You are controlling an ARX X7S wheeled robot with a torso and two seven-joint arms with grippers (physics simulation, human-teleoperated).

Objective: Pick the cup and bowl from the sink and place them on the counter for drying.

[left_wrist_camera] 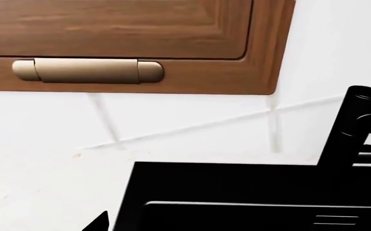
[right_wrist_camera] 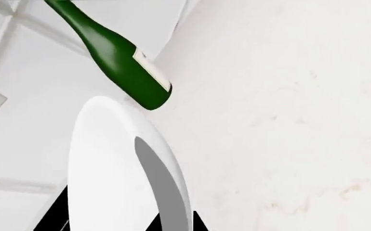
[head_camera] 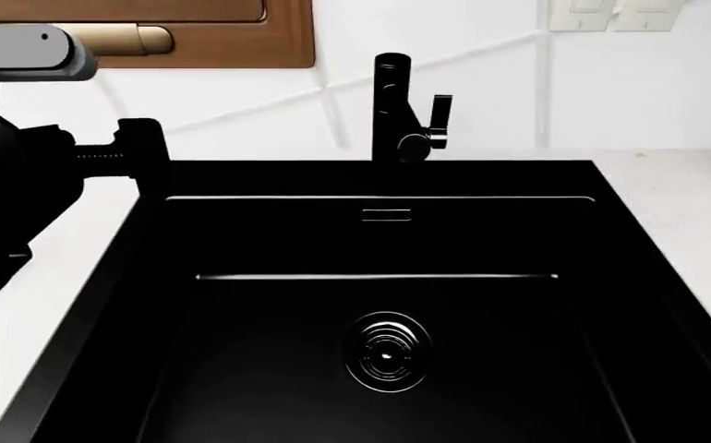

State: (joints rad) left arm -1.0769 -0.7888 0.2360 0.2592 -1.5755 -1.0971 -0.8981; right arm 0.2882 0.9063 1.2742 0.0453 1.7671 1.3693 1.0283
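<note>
We are viewing the empty sink, with its drain and faucet. Our right gripper is pinching the bowl above the counter, near a green bottle. Our left gripper is hovering over the sink's rim; its state we cannot tell.

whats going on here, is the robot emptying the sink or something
Looks like it. The sink shows only its drain, with no cup in any view. The right wrist view shows the white bowl on edge between the right gripper's fingertips, over the white counter near a green bottle, so it seems held and not yet set down. The left arm hovers over the counter left of the sink.
</note>
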